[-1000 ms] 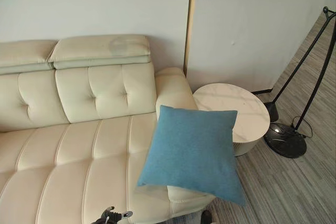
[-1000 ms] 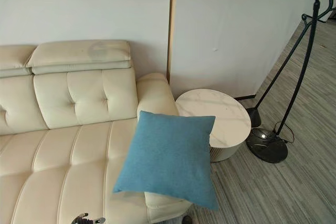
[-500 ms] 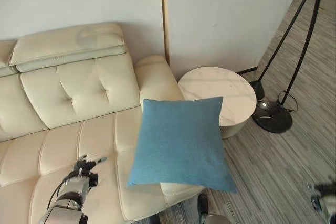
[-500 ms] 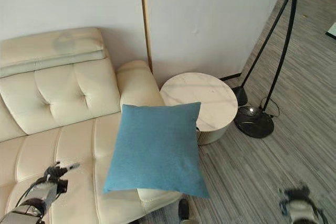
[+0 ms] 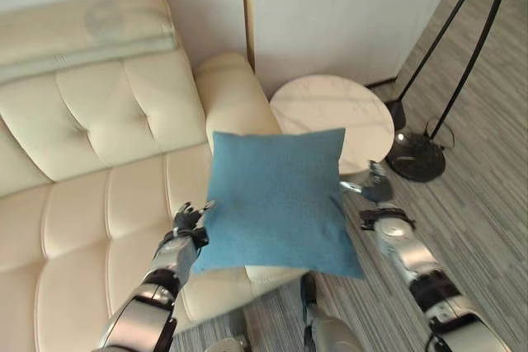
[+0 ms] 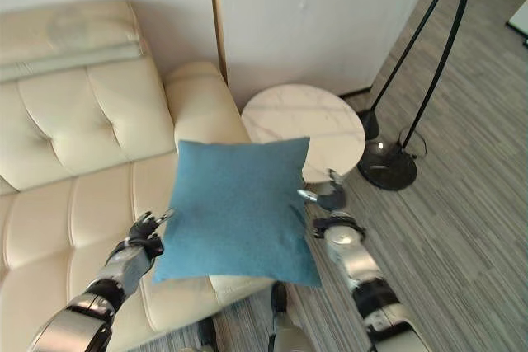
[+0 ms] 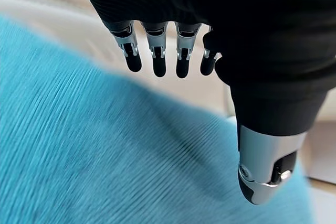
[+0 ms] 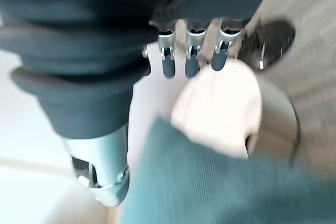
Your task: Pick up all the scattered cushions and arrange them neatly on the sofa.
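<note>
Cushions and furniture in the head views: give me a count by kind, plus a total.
Blue cushion: 1, on the sofa's front corner between the open left hand and open right hand
Cream sofa: 1
Round white side table: 1
Black floor lamp: 1
Total: 4

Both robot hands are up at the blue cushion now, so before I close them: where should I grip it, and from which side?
Probably its two side edges, a robot hand from each side. The blue cushion leans on the sofa arm, face up and overhanging; left robot hand and right robot hand, both open, already flank it.
</note>
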You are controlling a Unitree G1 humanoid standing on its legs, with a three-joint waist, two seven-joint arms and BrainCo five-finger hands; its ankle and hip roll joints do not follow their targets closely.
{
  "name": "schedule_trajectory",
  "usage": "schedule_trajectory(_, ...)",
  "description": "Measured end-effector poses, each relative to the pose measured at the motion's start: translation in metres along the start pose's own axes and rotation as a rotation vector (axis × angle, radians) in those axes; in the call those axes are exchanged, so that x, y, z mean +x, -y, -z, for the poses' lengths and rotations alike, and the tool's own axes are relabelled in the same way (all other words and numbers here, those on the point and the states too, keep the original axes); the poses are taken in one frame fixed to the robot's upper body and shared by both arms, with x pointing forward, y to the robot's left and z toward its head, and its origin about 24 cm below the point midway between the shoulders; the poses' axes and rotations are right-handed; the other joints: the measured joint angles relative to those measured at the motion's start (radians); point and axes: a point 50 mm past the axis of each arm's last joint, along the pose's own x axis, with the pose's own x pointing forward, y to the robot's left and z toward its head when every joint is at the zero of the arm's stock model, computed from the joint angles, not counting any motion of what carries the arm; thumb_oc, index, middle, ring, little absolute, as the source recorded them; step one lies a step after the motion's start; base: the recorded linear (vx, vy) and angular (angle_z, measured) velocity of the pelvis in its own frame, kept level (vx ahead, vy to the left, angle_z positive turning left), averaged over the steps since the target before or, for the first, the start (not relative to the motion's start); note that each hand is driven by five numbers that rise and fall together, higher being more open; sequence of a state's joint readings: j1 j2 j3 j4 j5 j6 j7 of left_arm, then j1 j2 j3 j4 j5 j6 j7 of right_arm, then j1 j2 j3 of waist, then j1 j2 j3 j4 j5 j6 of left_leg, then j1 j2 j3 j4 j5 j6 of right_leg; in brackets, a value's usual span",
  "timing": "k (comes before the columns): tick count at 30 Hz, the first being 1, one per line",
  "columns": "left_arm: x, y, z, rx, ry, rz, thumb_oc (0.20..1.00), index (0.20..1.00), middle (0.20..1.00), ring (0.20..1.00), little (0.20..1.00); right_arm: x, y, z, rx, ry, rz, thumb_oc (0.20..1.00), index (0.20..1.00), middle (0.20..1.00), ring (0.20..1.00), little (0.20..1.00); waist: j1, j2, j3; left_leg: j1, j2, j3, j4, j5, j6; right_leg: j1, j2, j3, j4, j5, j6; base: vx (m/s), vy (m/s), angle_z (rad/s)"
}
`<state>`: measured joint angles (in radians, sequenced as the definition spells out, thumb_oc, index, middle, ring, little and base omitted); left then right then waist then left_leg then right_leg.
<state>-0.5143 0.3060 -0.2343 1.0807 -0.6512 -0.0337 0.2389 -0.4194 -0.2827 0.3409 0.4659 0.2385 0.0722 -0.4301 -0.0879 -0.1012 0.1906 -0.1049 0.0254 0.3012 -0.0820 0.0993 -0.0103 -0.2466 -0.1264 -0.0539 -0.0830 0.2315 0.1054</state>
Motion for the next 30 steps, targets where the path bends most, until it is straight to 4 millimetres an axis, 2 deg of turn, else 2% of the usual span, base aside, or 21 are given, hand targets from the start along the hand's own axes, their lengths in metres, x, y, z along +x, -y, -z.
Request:
schedule_trajectory(2, 0.002, 0.004, -0.008, 0.001, 0.014, -0.003, 1.000, 1.000, 1.000, 1.000, 1.000, 0.000, -0.018, -0.007, 0.017, 0.014, -0.031, 1.000, 1.000, 1.000, 1.000, 1.000, 0.002, -0.003, 0.026, -0.022, 0.001, 0.000, 0.008, -0.003, -0.006, -0.020, -0.001, 0.000, 0.000, 0.001, -0.004, -0.10, -0.016, -0.01)
schedule_trajectory(4, 0.006, 0.011, -0.030, 0.035, 0.052, 0.001, 1.000, 1.000, 1.000, 1.000, 1.000, 0.006, -0.035, -0.017, -0.020, 0.028, -0.064, 1.000, 1.000, 1.000, 1.000, 1.000, 0.004, -0.009, 0.064, -0.075, 0.006, -0.005, 0.030, -0.005, -0.011, -0.058, 0.000, -0.004, 0.000, -0.002, -0.008, -0.07, -0.026, 0.10)
schedule_trajectory(5, 0.007, 0.016, -0.046, 0.050, 0.088, 0.012, 1.000, 1.000, 1.000, 1.000, 1.000, 0.011, -0.037, -0.025, -0.026, 0.039, -0.052, 1.000, 1.000, 1.000, 1.000, 1.000, 0.010, -0.011, 0.096, -0.102, 0.007, -0.015, 0.047, -0.002, -0.009, -0.075, 0.000, -0.005, 0.001, 0.015, -0.010, -0.04, -0.016, 0.17)
schedule_trajectory(10, 0.007, 0.032, -0.086, 0.117, 0.193, 0.049, 1.000, 1.000, 1.000, 1.000, 1.000, 0.024, -0.032, -0.051, 0.017, 0.093, -0.017, 1.000, 1.000, 1.000, 1.000, 1.000, 0.012, -0.024, 0.144, -0.184, 0.012, -0.024, 0.098, -0.013, -0.013, -0.131, 0.002, -0.006, 0.001, 0.031, -0.027, -0.03, -0.011, 0.05)
schedule_trajectory(11, 0.006, 0.034, -0.091, 0.118, 0.206, 0.056, 0.959, 0.959, 0.959, 0.959, 0.959, 0.024, -0.032, -0.054, 0.045, 0.097, -0.019, 1.000, 1.000, 1.000, 1.000, 1.000, 0.012, -0.024, 0.147, -0.195, 0.011, -0.025, 0.098, -0.013, -0.013, -0.140, 0.002, -0.006, 0.001, 0.032, -0.027, 0.00, 0.000, 0.00)
schedule_trajectory(12, 0.005, 0.038, -0.091, 0.119, 0.212, 0.070, 0.561, 0.561, 0.561, 0.561, 0.561, 0.024, -0.033, -0.054, 0.072, 0.098, -0.024, 1.000, 1.000, 1.000, 1.000, 1.000, 0.012, -0.024, 0.149, -0.197, 0.010, -0.024, 0.098, -0.013, -0.013, -0.143, 0.002, -0.006, 0.001, 0.034, -0.028, 0.00, 0.000, 0.00)
schedule_trajectory(13, 0.005, 0.039, -0.092, 0.130, 0.221, 0.078, 0.470, 0.470, 0.470, 0.470, 0.470, 0.024, -0.033, -0.054, 0.085, 0.095, -0.025, 0.928, 0.928, 0.928, 0.928, 0.928, 0.012, -0.024, 0.150, -0.197, 0.010, -0.024, 0.098, -0.013, -0.013, -0.143, 0.002, -0.005, 0.001, 0.035, -0.029, 0.00, 0.000, 0.00)
schedule_trajectory(14, 0.003, 0.041, -0.094, 0.127, 0.236, 0.091, 0.200, 0.200, 0.200, 0.200, 0.200, 0.024, -0.032, -0.053, 0.115, 0.091, -0.027, 0.250, 0.250, 0.250, 0.250, 0.250, 0.013, -0.025, 0.151, -0.197, 0.010, -0.025, 0.098, -0.013, -0.013, -0.143, 0.001, -0.006, 0.001, 0.034, -0.029, 0.00, 0.000, 0.00)
schedule_trajectory(15, 0.002, 0.042, -0.095, 0.119, 0.249, 0.105, 0.200, 0.200, 0.200, 0.200, 0.200, 0.023, -0.032, -0.053, 0.146, 0.091, -0.032, 0.200, 0.200, 0.200, 0.200, 0.200, 0.013, -0.026, 0.152, -0.199, 0.008, -0.026, 0.097, -0.014, -0.013, -0.144, -0.001, -0.006, 0.001, 0.033, -0.028, 0.01, 0.018, 0.06)
schedule_trajectory(17, -0.004, 0.047, -0.096, 0.056, 0.287, 0.168, 0.200, 0.200, 0.200, 0.200, 0.200, 0.019, -0.026, -0.052, 0.309, 0.084, -0.048, 0.200, 0.200, 0.200, 0.200, 0.200, 0.015, -0.027, 0.152, -0.213, 0.006, -0.031, 0.095, -0.014, -0.014, -0.155, -0.007, -0.011, 0.001, 0.023, -0.040, 0.02, 0.029, 0.08)
schedule_trajectory(21, -0.014, 0.053, -0.084, -0.064, 0.286, 0.259, 0.200, 0.200, 0.200, 0.200, 0.200, 0.010, -0.017, -0.036, 0.587, 0.033, -0.071, 0.200, 0.200, 0.200, 0.200, 0.200, 0.020, -0.026, 0.153, -0.206, -0.001, -0.045, 0.091, -0.014, -0.013, -0.144, -0.014, -0.023, 0.001, 0.032, -0.028, 0.02, 0.020, 0.09)
schedule_trajectory(23, -0.014, 0.054, -0.083, -0.104, 0.275, 0.277, 0.200, 0.200, 0.200, 0.200, 0.200, 0.009, -0.017, -0.033, 0.654, 0.018, -0.085, 0.200, 0.200, 0.200, 0.200, 0.200, 0.021, -0.026, 0.153, -0.202, -0.002, -0.048, 0.089, -0.012, -0.011, -0.139, -0.014, -0.026, 0.001, 0.035, -0.031, 0.01, 0.009, 0.04)
schedule_trajectory(24, -0.017, 0.055, -0.080, -0.158, 0.266, 0.302, 0.200, 0.200, 0.200, 0.200, 0.200, 0.006, -0.017, -0.032, 0.732, 0.002, -0.110, 0.200, 0.200, 0.200, 0.200, 0.200, 0.025, -0.026, 0.153, -0.186, -0.003, -0.046, 0.080, -0.009, -0.006, -0.129, -0.014, -0.028, 0.001, 0.049, -0.043, 0.05, 0.007, -0.04)
schedule_trajectory(28, -0.025, 0.053, -0.059, -0.236, 0.219, 0.335, 0.200, 0.200, 0.200, 0.200, 0.200, -0.006, -0.017, -0.020, 0.867, -0.033, -0.149, 0.200, 0.200, 0.200, 0.200, 0.200, 0.028, -0.024, 0.154, -0.102, -0.002, -0.042, 0.037, -0.005, -0.002, -0.069, -0.008, -0.029, 0.001, 0.047, -0.042, 0.03, 0.000, -0.06)
schedule_trajectory(30, -0.029, 0.054, -0.058, -0.274, 0.212, 0.363, 0.200, 0.200, 0.200, 0.200, 0.200, -0.008, -0.015, -0.019, 0.896, -0.031, -0.158, 0.200, 0.200, 0.200, 0.200, 0.200, 0.028, -0.024, 0.153, -0.096, -0.006, -0.042, 0.027, -0.002, -0.004, -0.065, -0.011, -0.030, 0.001, 0.044, -0.039, 0.02, -0.001, 0.00)
